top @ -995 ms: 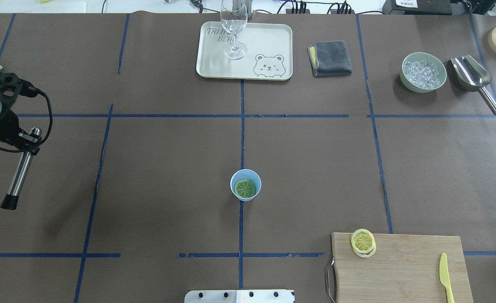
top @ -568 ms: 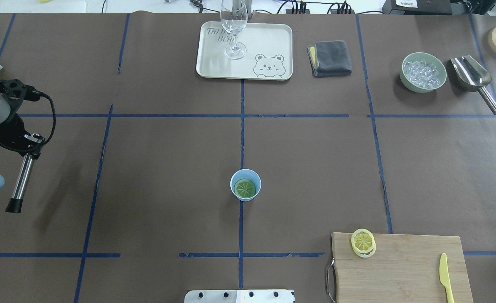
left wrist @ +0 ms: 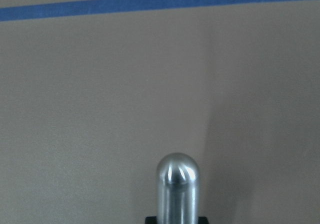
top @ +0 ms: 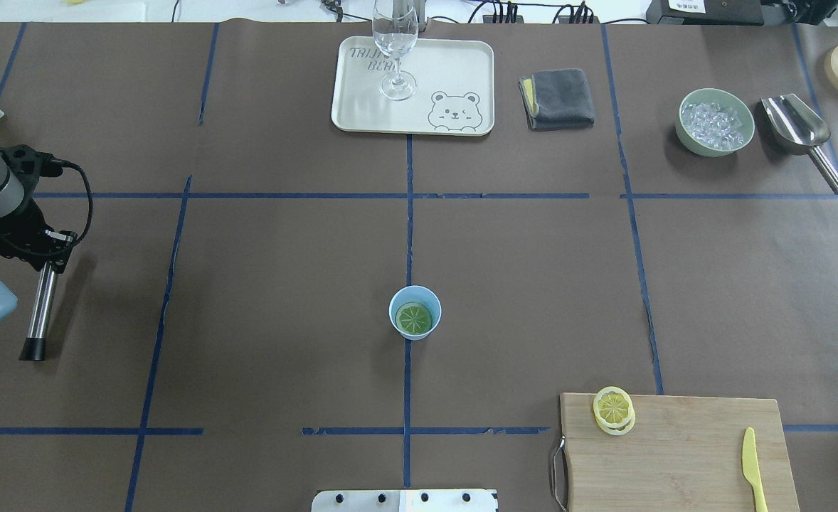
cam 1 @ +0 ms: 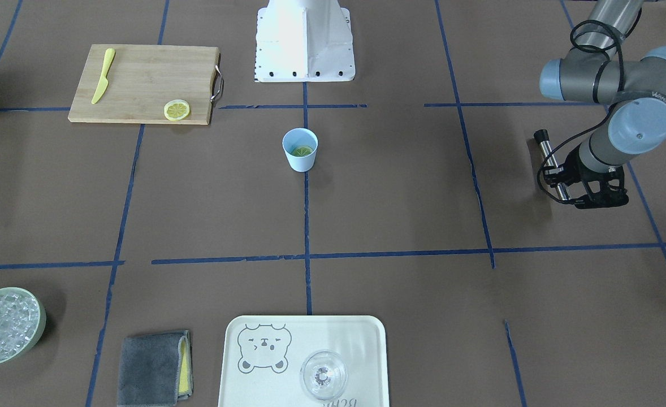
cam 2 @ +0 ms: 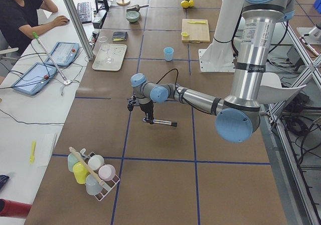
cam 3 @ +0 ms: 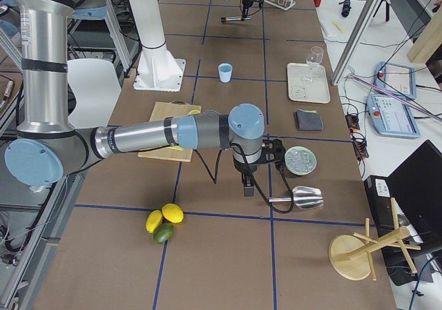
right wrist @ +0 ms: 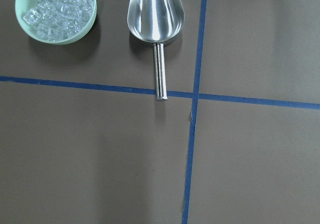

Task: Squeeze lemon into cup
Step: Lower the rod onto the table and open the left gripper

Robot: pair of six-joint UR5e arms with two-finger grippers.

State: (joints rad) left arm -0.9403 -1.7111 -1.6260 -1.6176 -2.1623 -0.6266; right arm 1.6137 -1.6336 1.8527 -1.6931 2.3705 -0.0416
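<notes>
The light-blue cup [top: 415, 313] stands at the table's middle with a lemon slice [top: 413, 318] lying inside; it also shows in the front view [cam 1: 299, 149]. Two stacked lemon slices [top: 613, 410] lie on the wooden cutting board [top: 689, 455]. My left gripper [top: 43, 250] is at the far left, well away from the cup, shut on a steel muddler [top: 38, 306] with a black tip, held about level just above the table. Its rounded end shows in the left wrist view [left wrist: 178, 184]. My right gripper [cam 3: 248, 180] hangs near the ice bowl; I cannot tell whether it is open or shut.
A yellow plastic knife [top: 750, 462] lies on the board. A tray [top: 454, 64] with a clear glass [top: 395, 50], a grey cloth [top: 558, 98], a green bowl of ice [top: 715, 122] and a steel scoop [top: 799, 131] line the far side.
My left arm has shifted slightly toward the robot's side and turned the muddler more upright in the overhead view, closer to its shadow. Cup and lemon slices have not moved.
</notes>
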